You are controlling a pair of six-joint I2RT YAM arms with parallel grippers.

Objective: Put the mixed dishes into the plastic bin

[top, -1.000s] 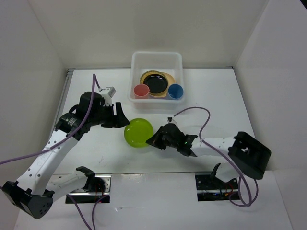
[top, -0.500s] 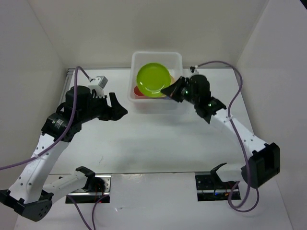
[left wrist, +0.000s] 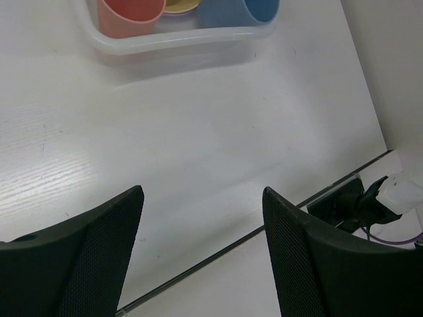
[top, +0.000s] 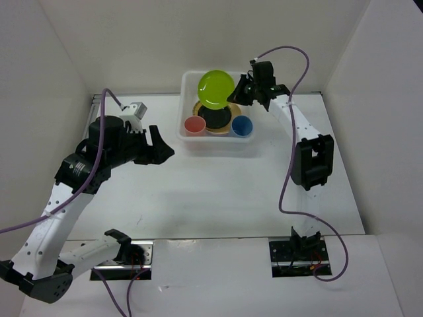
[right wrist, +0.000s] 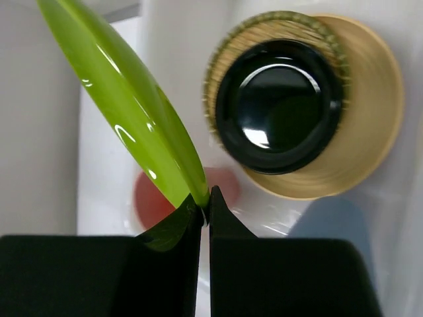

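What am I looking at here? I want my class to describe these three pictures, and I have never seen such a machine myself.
Two robot arms are bolted at the near edge of a white table. One picture looks down from above. The other two come from a small camera on each arm's wrist, so that arm's own black fingers show at the bottom.

On the table stands a plastic bin. In it are a black plate on a woven disc, a red cup and a blue cup.

The right gripper pinches a lime green plate by its edge, tilted, above the bin. The left gripper is open and empty, over the table beside the bin.
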